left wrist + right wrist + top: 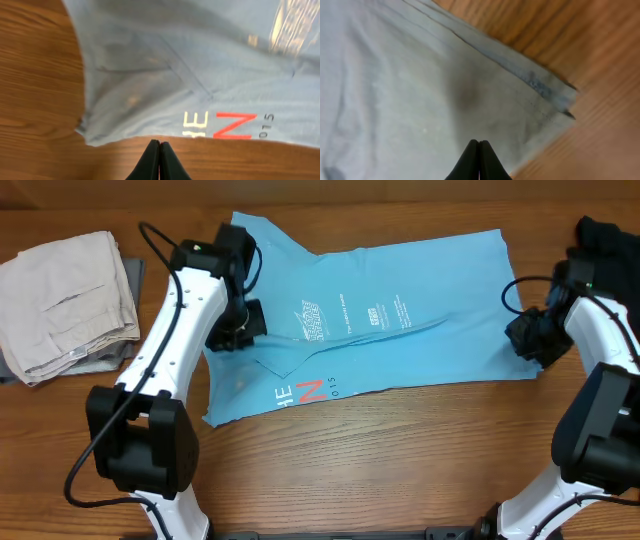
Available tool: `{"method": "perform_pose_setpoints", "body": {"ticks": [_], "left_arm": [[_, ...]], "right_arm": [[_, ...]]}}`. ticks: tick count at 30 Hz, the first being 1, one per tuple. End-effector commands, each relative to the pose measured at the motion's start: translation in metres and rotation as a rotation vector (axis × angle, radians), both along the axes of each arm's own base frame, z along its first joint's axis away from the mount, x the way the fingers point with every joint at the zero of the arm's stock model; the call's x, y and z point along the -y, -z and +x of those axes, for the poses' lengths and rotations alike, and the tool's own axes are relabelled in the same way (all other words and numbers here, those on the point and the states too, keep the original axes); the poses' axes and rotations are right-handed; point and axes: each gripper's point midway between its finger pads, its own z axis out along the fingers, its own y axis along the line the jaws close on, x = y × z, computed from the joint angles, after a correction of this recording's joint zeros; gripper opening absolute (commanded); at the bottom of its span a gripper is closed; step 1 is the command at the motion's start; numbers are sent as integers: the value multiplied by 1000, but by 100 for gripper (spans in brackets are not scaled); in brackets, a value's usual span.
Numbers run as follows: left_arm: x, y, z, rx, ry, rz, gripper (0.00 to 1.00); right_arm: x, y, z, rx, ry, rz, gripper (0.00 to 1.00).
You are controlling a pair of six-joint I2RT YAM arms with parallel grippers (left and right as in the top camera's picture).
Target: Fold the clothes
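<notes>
The clothes, a light blue T-shirt (390, 305), lie spread across the middle of the table, with a sleeve at the back left and red-and-white lettering (305, 392) near the front edge. My left gripper (238, 330) hovers over the shirt's left part. In the left wrist view that gripper (159, 145) is shut with nothing in it, its tips over bare wood just off the shirt (200, 65) edge, near the red N (234, 125). My right gripper (525, 335) is at the shirt's right edge. In the right wrist view it (479, 145) is shut, empty, above the cloth (410, 75) near a hem corner (560, 97).
Folded beige trousers (65, 300) lie on a grey cloth at the far left. The wooden table (370, 470) shows bare in front of the shirt. Both arm bases stand at the front edge, left (145, 450) and right (590, 440).
</notes>
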Motion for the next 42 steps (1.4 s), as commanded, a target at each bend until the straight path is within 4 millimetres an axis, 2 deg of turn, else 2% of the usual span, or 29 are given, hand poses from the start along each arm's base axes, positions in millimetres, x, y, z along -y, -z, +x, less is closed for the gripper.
{"method": "perform_pose_setpoints", "body": {"ticks": [1,4,8,16,21,26,30,37,42], "left_arm": [[18,19,-27,-91,58,-77,4],[16,39,-47,-155,67,-62,4],[13,60,-55,-172,57,-58,4],[1,97,-62,-154,6,-35,4],[-16,115,-68,-140,-72,45,4],[-24,121,-68,-126,-105,66,5],[-34,121,-66,-116,-124,117,6],[-43,118,-79,-165,-117,165,4],[-50,116,-83,-176,-110,208,4]], "right_arm": [[-4,13,-7,-6,-7,6,4],[-5,22,-9,1,-6,3,4],[-4,29,-8,18,-5,-5,4],[-2,42,-6,59,-5,-23,4],[3,48,-14,32,5,-61,4],[4,56,-30,-17,11,-73,4],[5,58,-50,-93,74,-61,4],[13,57,-87,-219,205,-38,4],[13,56,-99,-261,216,-22,4]]}}
